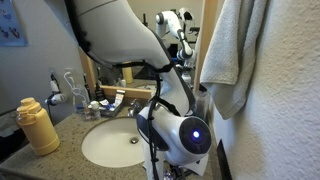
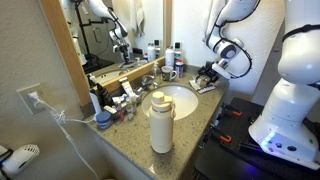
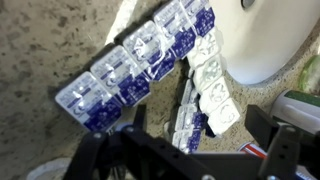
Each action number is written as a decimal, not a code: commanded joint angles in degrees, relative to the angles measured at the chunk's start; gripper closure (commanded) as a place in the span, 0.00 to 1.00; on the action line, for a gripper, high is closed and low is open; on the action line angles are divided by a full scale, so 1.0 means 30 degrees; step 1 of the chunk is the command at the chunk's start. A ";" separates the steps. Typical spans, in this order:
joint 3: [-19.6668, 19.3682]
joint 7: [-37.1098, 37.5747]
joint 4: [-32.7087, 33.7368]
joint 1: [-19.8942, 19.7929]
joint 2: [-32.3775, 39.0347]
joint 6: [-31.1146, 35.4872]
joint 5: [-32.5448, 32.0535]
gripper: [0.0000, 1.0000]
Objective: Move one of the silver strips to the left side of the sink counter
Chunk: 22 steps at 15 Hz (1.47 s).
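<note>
In the wrist view three silver strips lie on the speckled sink counter beside the white basin. One long silver strip with blue print lies diagonally. A second shows its pale side. A third lies partly under it. My gripper is open just above them, and its fingers straddle the third strip without touching it. In an exterior view the gripper hovers over the strips at the counter's far end, past the basin.
A yellow bottle stands near the counter's front. The faucet, cups and toiletries line the mirror wall. A towel hangs beside the arm. A red-and-white tube lies near my right finger.
</note>
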 commanded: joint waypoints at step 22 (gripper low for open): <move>0.0468 -0.3347 0.1086 -0.1118 0.1744 -0.5312 -0.0145 0.00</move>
